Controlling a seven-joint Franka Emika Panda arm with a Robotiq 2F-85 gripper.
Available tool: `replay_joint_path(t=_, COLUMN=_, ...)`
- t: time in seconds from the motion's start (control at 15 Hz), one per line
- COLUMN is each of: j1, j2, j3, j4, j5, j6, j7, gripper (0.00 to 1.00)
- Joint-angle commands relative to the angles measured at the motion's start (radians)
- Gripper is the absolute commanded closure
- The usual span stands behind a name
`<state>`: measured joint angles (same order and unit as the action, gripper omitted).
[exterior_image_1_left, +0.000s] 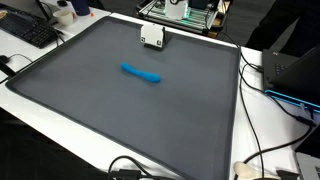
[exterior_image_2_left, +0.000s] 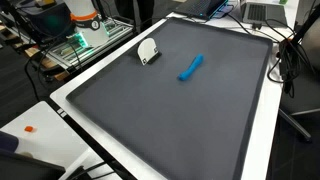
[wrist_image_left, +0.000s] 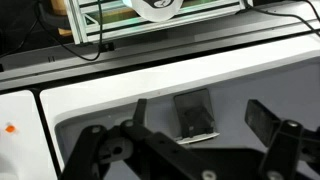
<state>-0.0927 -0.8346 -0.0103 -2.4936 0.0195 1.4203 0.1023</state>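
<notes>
My pincer (wrist_image_left: 200, 118) shows only in the wrist view, low in the picture. Its jaws are spread wide and have no hold on anything. It points down at the mat, near a metal frame (wrist_image_left: 150, 30) with a green board. The blue stick (exterior_image_1_left: 141, 73) lies flat near the middle of the dark mat (exterior_image_1_left: 80, 110) in both exterior views, slanted and touching nothing. It is not in my wrist view, so I can't tell how near it is to me. A white object (exterior_image_1_left: 152, 37) sits at the mat's far edge, just before the frame and well apart from the stick. A keyboard (exterior_image_1_left: 28, 30) sits off the mat.
</notes>
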Motion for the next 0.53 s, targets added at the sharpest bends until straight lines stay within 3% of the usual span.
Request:
replay_joint_path(t=0.0, j1=0.004, j2=0.001, j3=-0.003, j4=0.002, j5=-0.002, j6=-0.001, j7=0.002, gripper=0.00)
replay_joint_path(t=0.2, j1=0.000, j2=0.021, j3=0.014, j4=-0.005, j5=0.039, j6=0.013, j7=0.052, gripper=0.00)
replay_joint_path(t=0.47, j1=-0.023, j2=0.051, j3=0.070, j4=-0.044, j5=0.213, j6=0.101, j7=0.253, gripper=0.00)
